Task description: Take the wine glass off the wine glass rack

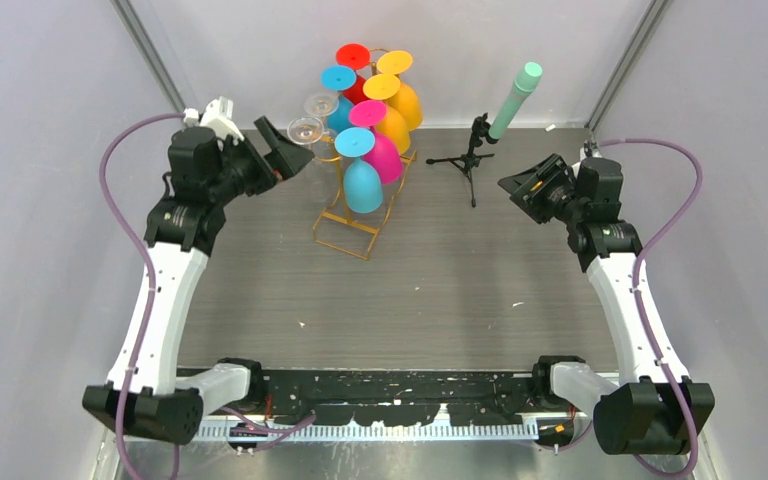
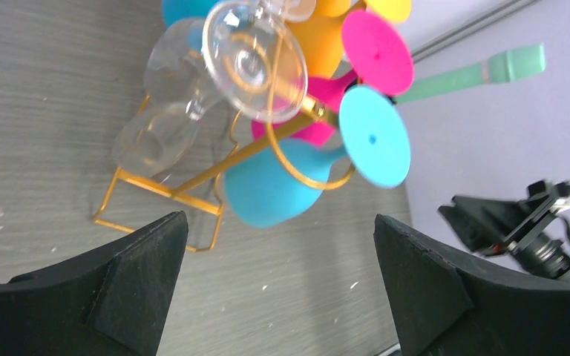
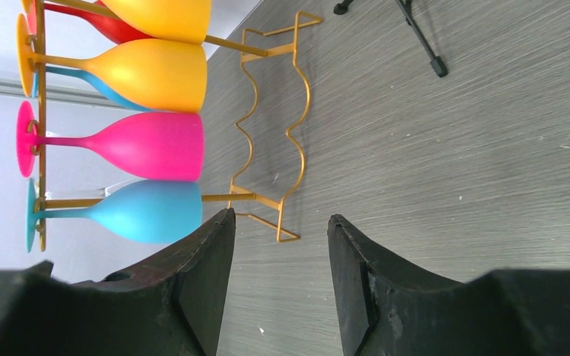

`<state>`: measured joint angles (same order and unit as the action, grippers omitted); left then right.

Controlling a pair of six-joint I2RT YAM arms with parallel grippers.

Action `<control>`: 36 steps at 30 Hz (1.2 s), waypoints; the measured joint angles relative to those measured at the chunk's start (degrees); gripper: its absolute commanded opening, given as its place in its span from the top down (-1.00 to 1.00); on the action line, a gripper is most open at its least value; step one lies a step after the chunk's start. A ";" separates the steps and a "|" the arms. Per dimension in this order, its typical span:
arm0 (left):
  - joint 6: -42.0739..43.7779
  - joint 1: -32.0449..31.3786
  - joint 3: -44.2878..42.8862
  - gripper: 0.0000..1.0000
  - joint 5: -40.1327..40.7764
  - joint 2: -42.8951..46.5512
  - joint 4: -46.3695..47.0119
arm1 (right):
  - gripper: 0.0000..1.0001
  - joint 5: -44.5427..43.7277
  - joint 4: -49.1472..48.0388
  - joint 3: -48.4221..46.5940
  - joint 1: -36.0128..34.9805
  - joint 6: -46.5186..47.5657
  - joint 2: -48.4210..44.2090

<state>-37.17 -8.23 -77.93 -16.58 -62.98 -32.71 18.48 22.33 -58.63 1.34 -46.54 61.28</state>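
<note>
**Wine glass (image 1: 306, 129) hangs on its hook**

A clear wine glass hangs upside down, foot uppermost, from a curled loop on the left side of the gold wine glass rack (image 1: 343, 245), which stands toward the back of the grey tabletop (image 1: 440, 300). A second clear glass (image 1: 321, 103) hangs just behind it on the same side. The rest of the rack is filled with colour: a blue glass (image 1: 362, 187) at the front, a pink glass (image 1: 390, 160) behind it, yellow glasses (image 1: 401, 103) further back and a red glass (image 1: 354, 58) at the far end, all bowl-down.

The left hand (image 1: 285, 150) is raised off the tabletop to about the height of the clear glass's foot and sits just beside it, fingers spread wide with nothing between them. Seen from its wrist camera, the glass lies ahead of the fingertips, not between them (whether anything touches cannot be told from above).

The right hand (image 1: 525, 190) hovers over the right side of the tabletop, well apart from the rack and pointed toward it, its fingers parted and empty.

A black tripod (image 1: 468, 165) carrying a slanted green tube (image 1: 516, 95) stands at the back, between the rack and the right hand.
</note>
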 measured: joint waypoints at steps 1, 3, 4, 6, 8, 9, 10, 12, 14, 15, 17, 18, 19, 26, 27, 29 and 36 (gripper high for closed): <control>-1.14 0.02 -1.16 -0.99 -0.17 -1.66 0.76 | -0.08 0.33 -0.44 0.24 0.00 -0.37 0.00; -2.93 0.20 -3.61 -0.97 -0.15 -4.74 2.16 | -0.08 1.07 -1.16 0.72 -0.09 -1.11 0.00; -3.50 0.48 -4.79 -0.97 -0.17 -5.99 2.21 | -0.08 1.22 -1.38 0.90 -0.17 -1.44 0.00; -5.01 1.46 -7.72 -0.91 -0.20 -9.07 2.93 | -0.09 1.53 -1.73 1.20 -0.35 -1.88 -0.02; -6.21 2.75 -9.42 -0.75 -0.37 -11.08 3.39 | -0.08 1.64 -1.79 1.53 -0.59 -2.10 -0.02; -6.64 3.45 -10.05 -0.65 -0.59 -11.93 3.52 | -0.08 1.66 -1.79 1.62 -0.70 -2.12 -0.02; -7.50 4.20 -10.56 -0.57 -1.03 -12.85 3.67 | -0.08 1.66 -1.81 1.75 -0.85 -2.14 -0.02; -8.57 5.66 -11.41 -0.38 -2.47 -14.73 4.02 | -0.08 1.66 -1.84 2.05 -1.01 -2.25 -0.02; -10.12 7.02 -11.80 -0.23 -5.07 -16.90 4.76 | -0.08 1.66 -1.88 2.23 -1.11 -2.36 -0.02; -10.69 7.56 -11.82 -0.18 -6.16 -17.79 5.09 | -0.08 1.64 -2.01 2.29 -1.14 -2.43 -0.02; -11.69 8.81 -11.85 -0.13 -9.01 -19.65 5.70 | -0.08 1.62 -2.21 2.34 -1.14 -2.58 -0.02; -12.02 9.20 -11.82 -0.08 -9.97 -20.33 5.99 | -0.08 1.64 -2.27 2.34 -1.16 -2.73 -0.02; -12.31 9.62 -11.85 -0.03 -11.06 -21.00 6.21 | -0.08 1.62 -2.38 2.36 -1.18 -2.80 -0.02; -14.12 10.62 -11.85 0.25 -15.89 -21.84 7.65 | -0.07 1.62 -2.62 2.40 -1.18 -3.17 -0.02; -14.49 10.62 -11.85 0.28 -16.39 -21.88 7.89 | -0.07 1.62 -2.62 2.40 -1.18 -3.19 -0.02; -15.63 10.62 -11.85 0.31 -18.16 -22.14 9.03 | -0.06 1.64 -2.62 2.43 -1.18 -3.21 -0.02; -18.45 10.84 -11.85 0.51 -21.29 -23.41 10.71 | -0.05 1.64 -2.67 2.75 -1.18 -3.39 0.00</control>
<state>-55.61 2.61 -89.78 -37.87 -86.39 -22.00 20.12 19.66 -55.88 0.16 -49.93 61.28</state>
